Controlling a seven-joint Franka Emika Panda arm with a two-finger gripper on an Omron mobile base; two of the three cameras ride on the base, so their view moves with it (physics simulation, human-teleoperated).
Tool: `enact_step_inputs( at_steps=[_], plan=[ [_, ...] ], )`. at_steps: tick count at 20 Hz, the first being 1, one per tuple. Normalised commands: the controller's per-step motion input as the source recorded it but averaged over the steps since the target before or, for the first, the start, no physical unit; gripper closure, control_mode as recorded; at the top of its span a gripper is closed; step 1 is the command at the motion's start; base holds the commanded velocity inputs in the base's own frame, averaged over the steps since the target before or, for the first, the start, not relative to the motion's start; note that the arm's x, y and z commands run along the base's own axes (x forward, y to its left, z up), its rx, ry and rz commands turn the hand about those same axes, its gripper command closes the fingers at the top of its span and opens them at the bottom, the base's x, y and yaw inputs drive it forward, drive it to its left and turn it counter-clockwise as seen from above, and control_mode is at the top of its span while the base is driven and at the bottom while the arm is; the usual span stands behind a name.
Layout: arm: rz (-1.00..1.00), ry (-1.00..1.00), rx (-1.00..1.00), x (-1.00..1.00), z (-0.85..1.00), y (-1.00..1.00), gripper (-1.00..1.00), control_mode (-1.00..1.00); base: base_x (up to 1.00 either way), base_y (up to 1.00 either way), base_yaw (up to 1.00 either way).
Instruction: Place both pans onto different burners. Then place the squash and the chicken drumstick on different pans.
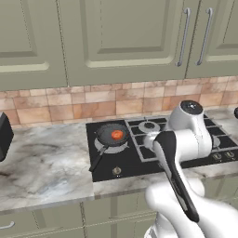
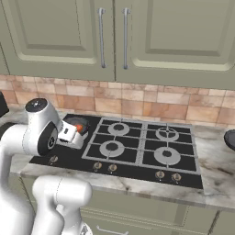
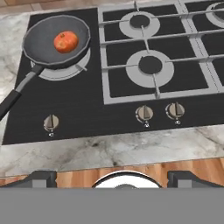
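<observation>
With 1 pan [image 3: 57, 41] seated on the large burner [image 3: 65, 65] at the cooktop's [image 3: 87, 118] left edge and the squash [image 3: 66, 41] already inside it, the gripper [image 3: 112, 177] stands open and empty, so next fetch the second pan [image 2: 230, 138] from the counter's right edge, gripping its handle squarely.

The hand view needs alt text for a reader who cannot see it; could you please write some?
A black frying pan holding the orange-red squash sits on the large round burner at the cooktop's left, handle pointing toward the marble counter. Two grated burners and two knobs lie to the right.
</observation>
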Motion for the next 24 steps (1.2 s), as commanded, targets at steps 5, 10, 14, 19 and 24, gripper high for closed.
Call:
enact_step_inputs(
  at_steps=[5,10,14,19,24],
  plan=[
    [0.00,0.14,-0.04,-0.40,0.08,-0.11,-1.00,-1.00,0.00,0.00,0.00],
    [0.00,0.11,0.00,-0.28,0.27,-0.14,-1.00,-1.00,0.00,0.00,0.00],
    [0.00,0.07,0.00,-0.29,0.31,-0.16,-1.00,-1.00,0.00,0.00,0.00],
    [0.00,0.04,0.00,-0.10,0.29,-0.03,-1.00,-1.00,0.00,0.00,0.00],
    [0.00,0.03,0.00,-0.13,0.14,-0.01,-1.00,-1.00,0.00,0.00,0.00]
  ],
)
